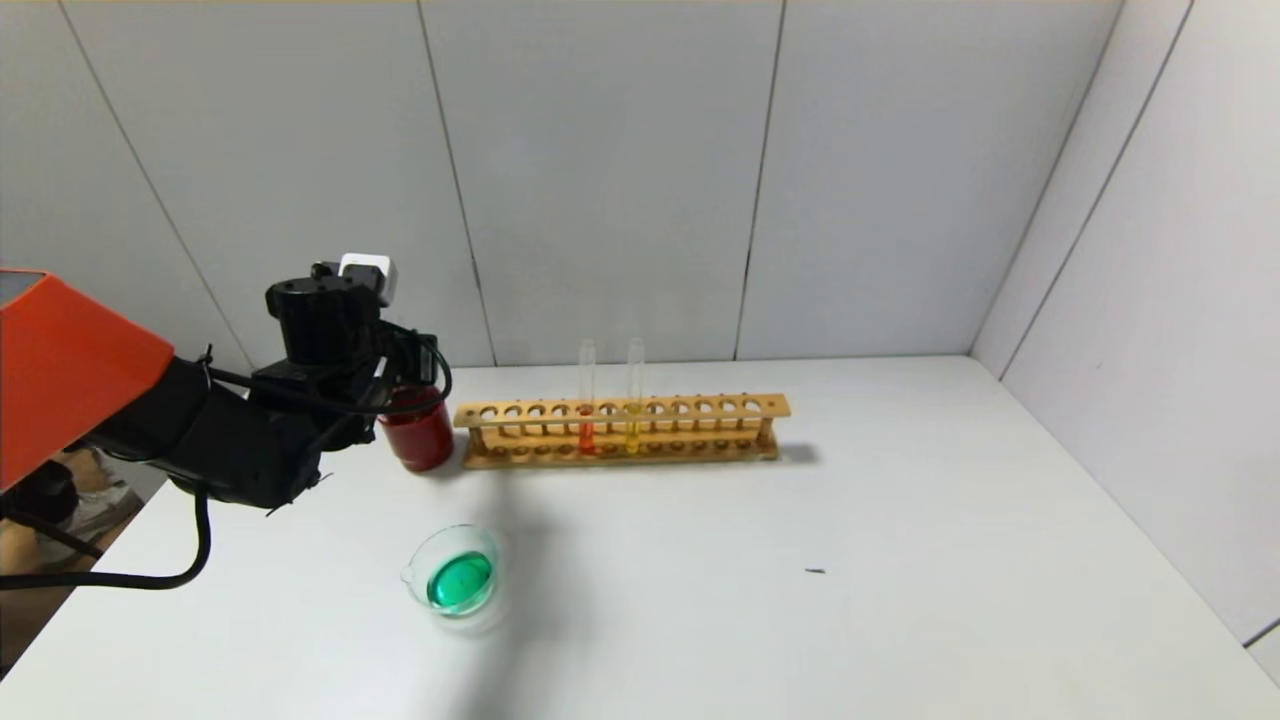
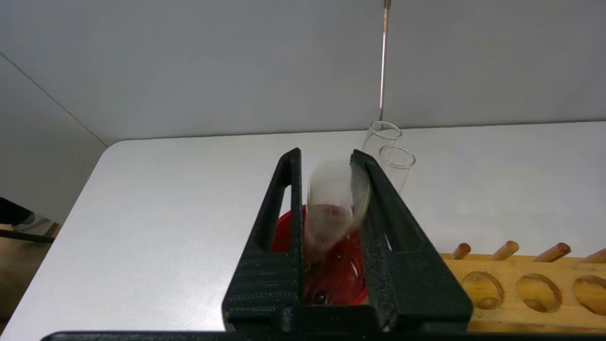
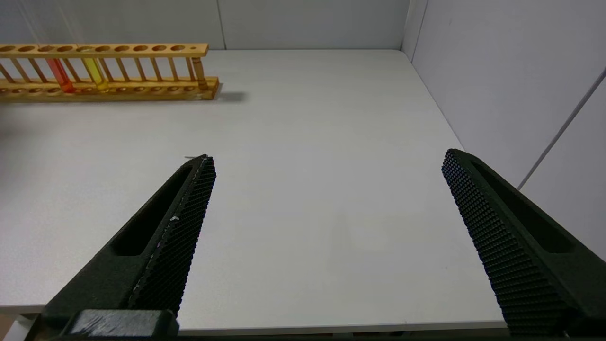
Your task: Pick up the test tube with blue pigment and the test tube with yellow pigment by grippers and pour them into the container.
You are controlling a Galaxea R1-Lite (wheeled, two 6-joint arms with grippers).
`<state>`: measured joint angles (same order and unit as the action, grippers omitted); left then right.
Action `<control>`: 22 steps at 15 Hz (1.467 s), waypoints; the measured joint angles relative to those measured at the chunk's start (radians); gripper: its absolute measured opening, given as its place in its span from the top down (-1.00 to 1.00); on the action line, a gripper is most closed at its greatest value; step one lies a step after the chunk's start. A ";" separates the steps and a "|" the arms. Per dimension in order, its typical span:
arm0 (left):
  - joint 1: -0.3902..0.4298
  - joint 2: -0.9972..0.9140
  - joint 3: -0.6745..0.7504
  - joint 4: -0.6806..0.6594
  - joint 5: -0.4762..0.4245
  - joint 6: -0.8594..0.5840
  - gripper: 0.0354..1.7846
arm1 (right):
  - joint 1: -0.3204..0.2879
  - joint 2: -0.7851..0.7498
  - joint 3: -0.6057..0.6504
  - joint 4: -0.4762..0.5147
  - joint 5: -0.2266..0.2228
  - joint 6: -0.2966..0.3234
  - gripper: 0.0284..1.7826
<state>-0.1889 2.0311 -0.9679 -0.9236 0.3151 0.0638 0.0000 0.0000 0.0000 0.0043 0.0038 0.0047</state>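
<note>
My left gripper (image 1: 405,375) hangs over a dark red cup (image 1: 418,432) at the rack's left end. In the left wrist view its jaws (image 2: 326,163) stand a little apart around a blurred, clear test tube (image 2: 329,208) that shows no blue liquid; the tube's lower end is in the red cup (image 2: 341,279). The glass container (image 1: 455,580) holds teal-green liquid near the table front. The test tube with yellow pigment (image 1: 633,400) stands in the wooden rack (image 1: 700,410), also in the right wrist view (image 3: 94,71). My right gripper (image 3: 329,156) is open and empty over bare table.
A tube with orange-red liquid (image 1: 586,405) stands in the rack beside the yellow one. Two other tube mouths show just beyond my left fingers. Grey walls close the table at the back and right. A small dark speck (image 1: 816,571) lies on the table.
</note>
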 joint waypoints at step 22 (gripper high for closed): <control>0.011 -0.886 0.464 0.051 0.005 0.187 -0.95 | 0.000 0.000 0.000 0.000 0.000 0.000 -0.96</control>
<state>-0.1783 1.1449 -0.5036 -0.8721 0.3202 0.2506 0.0000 0.0000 0.0000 0.0047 0.0043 0.0043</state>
